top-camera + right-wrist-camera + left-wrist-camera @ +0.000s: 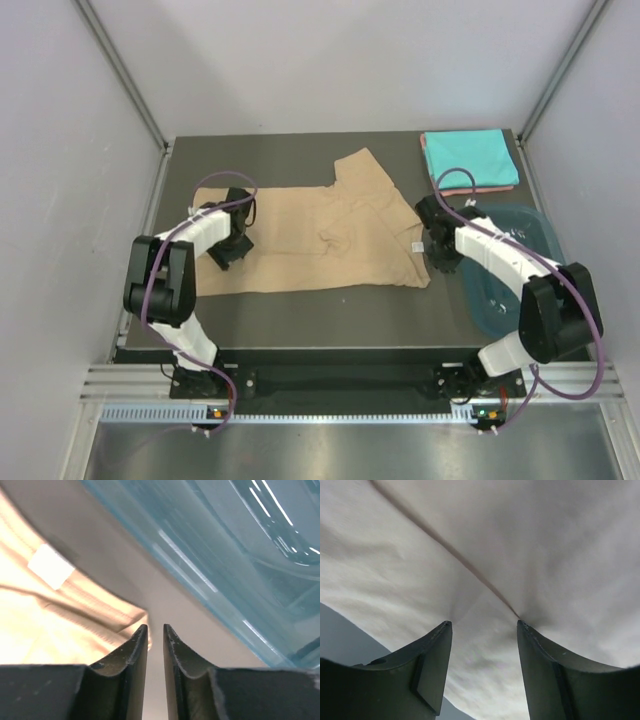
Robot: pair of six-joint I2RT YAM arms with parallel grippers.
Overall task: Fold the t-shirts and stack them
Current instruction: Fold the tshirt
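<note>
A tan t-shirt (320, 235) lies spread flat across the middle of the table, one sleeve pointing to the back. My left gripper (224, 254) rests over its left end; in the left wrist view the left gripper (484, 625) is open, with tan cloth (485, 555) and a crease lying under the fingers. My right gripper (441, 262) sits at the shirt's collar. In the right wrist view the right gripper (155, 626) is parted by a narrow gap with nothing in it, the shirt's corner (75, 625) just left of it. A folded turquoise t-shirt (468, 156) lies on a salmon-pink one (490, 188) at the back right.
A dark teal plastic tub (512, 262) stands at the right edge of the table, close beside the right gripper; its wall (235, 555) fills the upper right of the right wrist view. A white label (50, 566) sits on the tan shirt's collar.
</note>
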